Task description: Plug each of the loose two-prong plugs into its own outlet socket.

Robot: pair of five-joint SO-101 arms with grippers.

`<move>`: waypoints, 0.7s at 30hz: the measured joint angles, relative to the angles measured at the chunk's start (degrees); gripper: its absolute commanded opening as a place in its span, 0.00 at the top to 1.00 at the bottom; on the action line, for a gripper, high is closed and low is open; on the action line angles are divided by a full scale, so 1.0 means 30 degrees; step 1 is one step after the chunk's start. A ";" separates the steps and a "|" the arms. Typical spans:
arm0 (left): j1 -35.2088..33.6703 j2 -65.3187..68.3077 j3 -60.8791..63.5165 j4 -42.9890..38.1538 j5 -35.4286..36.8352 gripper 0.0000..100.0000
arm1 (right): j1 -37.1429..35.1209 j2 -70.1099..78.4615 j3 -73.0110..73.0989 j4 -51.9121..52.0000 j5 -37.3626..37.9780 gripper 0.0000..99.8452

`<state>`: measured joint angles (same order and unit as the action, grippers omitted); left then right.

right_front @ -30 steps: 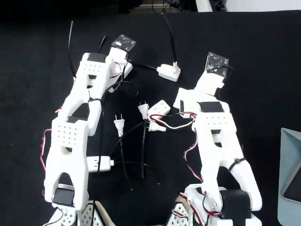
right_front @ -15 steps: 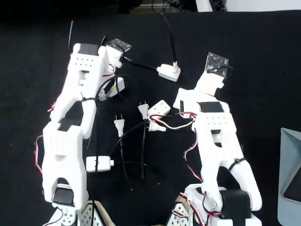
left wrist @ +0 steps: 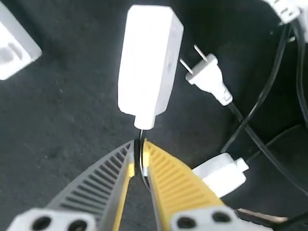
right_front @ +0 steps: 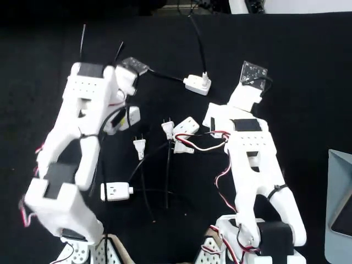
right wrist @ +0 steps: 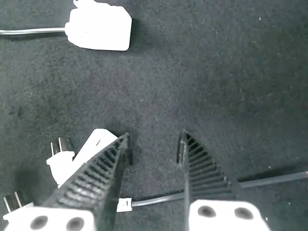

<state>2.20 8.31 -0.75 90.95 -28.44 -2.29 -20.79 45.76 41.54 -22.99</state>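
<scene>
A: Where is the held socket [left wrist: 150,57] to be found?

B: It is hung by its cord [left wrist: 141,163], which is pinched just below the white body by the left tool [left wrist: 138,144]. The 2 fingers are closed down to the cord's thickness. Whether the body is clear of the tabletop [right_front: 308,82] cannot be told.

A: And where are the plugs placed?

B: The nearest plug [left wrist: 208,79], with 2 prongs, is seen just beside the held socket but apart from it. A 2nd plug [right_front: 168,129] and a 3rd plug [right_front: 183,147] are laid farther from the held socket, toward the right arm. A 2nd socket [right_front: 186,126] is set just beside them.

A: Are other sockets seen?

B: A 3rd socket [right_front: 196,84] is set well apart from the held socket, on the side away from the arm bases, with black leads run from it. A 4th socket [right_front: 116,191] is placed well apart from the held socket, toward the arm bases.

A: How is the right tool [right wrist: 151,144] held?

B: It is partly open, with nothing between its fingers. It is held over bare tabletop just past the 2nd socket, on the side away from the held socket.
</scene>
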 measured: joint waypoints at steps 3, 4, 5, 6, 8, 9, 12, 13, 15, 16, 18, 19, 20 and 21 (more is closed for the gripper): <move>-0.0293 -0.2432 0.4220 -0.1729 -0.0674 0.97 | 0.0000 0.0000 0.0000 0.0000 0.0000 0.85; -0.0527 -0.3223 0.5656 -0.2432 -0.0850 0.97 | 0.0000 0.0000 0.0000 0.0000 0.0000 0.85; -0.0791 -0.4015 0.7004 -0.3136 -0.1055 0.97 | 0.0000 0.0000 0.0000 0.0000 0.0000 0.85; -0.1143 -0.4835 0.8352 -0.3897 -0.1260 0.97 | 0.0000 0.0000 0.0000 0.0000 0.0000 0.85; -0.1963 -0.6242 1.0667 -0.5304 -0.1875 0.97 | 0.0000 0.0000 0.0000 0.0000 0.0000 0.85; -0.2403 -0.6916 1.1663 -0.6037 -0.2168 0.97 | 0.0000 0.0000 0.0000 0.0000 0.0000 0.85; -0.3663 -0.8645 1.4242 -0.7883 -0.3429 0.97 | 0.0000 0.0000 0.0000 0.0000 0.0000 0.85; -0.3956 -0.9143 1.5004 -0.8469 -0.3868 0.97 | 0.0000 0.0000 0.0000 0.0000 0.0000 0.85; -0.4278 -1.0081 1.6381 -0.9436 -0.4601 0.97 | 0.0000 0.0000 0.0000 0.0000 0.0000 0.85; -0.4337 -1.0491 1.7055 -0.9846 -0.4952 0.97 | 0.0000 0.0000 0.0000 0.0000 0.0000 0.85; -0.4425 -1.1341 1.8256 -1.0520 -0.5626 0.97 | 0.0000 0.0000 0.0059 0.0000 0.0000 0.85; -0.4454 -1.1751 1.8872 -1.0842 -0.5919 0.96 | 0.0000 0.0000 0.0234 0.0000 0.0000 0.85; -0.4454 -1.2220 1.9458 -1.1194 -0.6125 0.95 | 0.0000 0.0000 0.0322 0.0000 0.0000 0.85; -0.4454 -1.2689 2.0015 -1.1546 -0.6242 0.92 | 0.0000 0.0000 0.0352 0.0000 0.0000 0.85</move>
<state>-11.16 -29.76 59.30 56.31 -47.16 -2.29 -20.79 46.81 41.54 -22.99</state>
